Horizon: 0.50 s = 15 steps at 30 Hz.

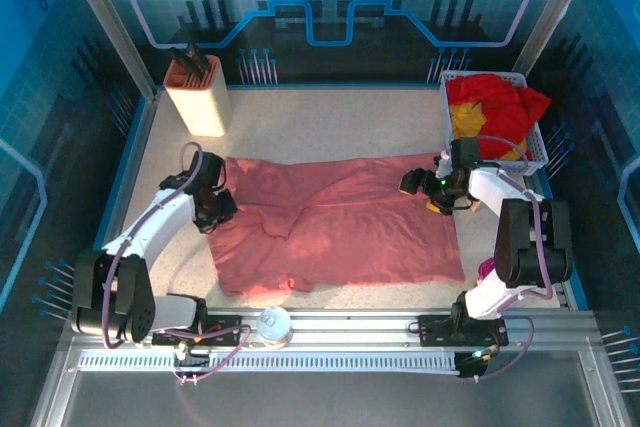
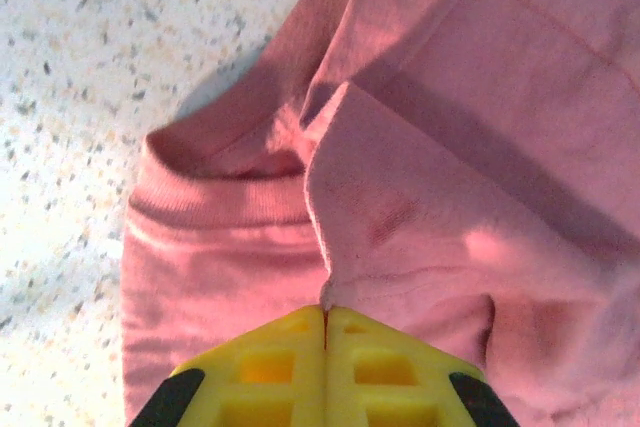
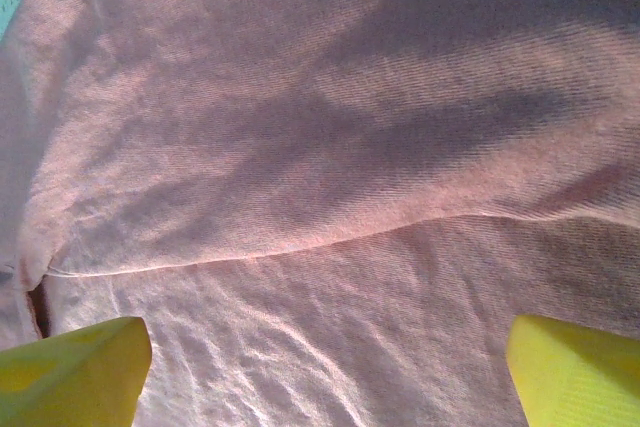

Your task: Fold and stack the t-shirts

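While the left claw (image 2: 325, 311) pinches it, right claw (image 3: 325, 362) agape, the salmon-pink t-shirt (image 1: 340, 232) lies spread, creased.

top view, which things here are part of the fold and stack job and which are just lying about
Part of the job: pink t-shirt spread on the table; red t-shirt and yellow t-shirt, bundled in the white basket.
Just lying about: beige holder, far left; small round object on the near rail.
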Motion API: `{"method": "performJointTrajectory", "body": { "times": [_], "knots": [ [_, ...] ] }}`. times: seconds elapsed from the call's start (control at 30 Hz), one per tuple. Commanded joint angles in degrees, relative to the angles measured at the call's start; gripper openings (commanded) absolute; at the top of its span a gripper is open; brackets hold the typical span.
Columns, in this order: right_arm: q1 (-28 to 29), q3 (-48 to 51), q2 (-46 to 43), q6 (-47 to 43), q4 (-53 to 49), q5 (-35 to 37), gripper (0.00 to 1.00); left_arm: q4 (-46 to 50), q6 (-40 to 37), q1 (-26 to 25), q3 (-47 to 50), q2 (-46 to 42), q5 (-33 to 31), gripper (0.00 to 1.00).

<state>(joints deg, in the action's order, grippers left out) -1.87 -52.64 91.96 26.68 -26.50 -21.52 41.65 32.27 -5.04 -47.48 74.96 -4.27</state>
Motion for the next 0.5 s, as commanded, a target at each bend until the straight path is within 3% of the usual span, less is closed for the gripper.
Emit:
{"method": "performJointTrajectory", "body": {
  "times": [0.0,0.47],
  "knots": [
    [0.77,-0.84,0.72,-0.39,-0.21,-0.97,0.92,7.27,0.13,-0.06,-0.80,-2.06,2.03,0.00],
    [0.81,-0.48,0.27,-0.37,-0.27,-1.02,0.92,15.15,1.13,-0.06,-1.33,-8.22,4.15,0.00]
  ]
}}
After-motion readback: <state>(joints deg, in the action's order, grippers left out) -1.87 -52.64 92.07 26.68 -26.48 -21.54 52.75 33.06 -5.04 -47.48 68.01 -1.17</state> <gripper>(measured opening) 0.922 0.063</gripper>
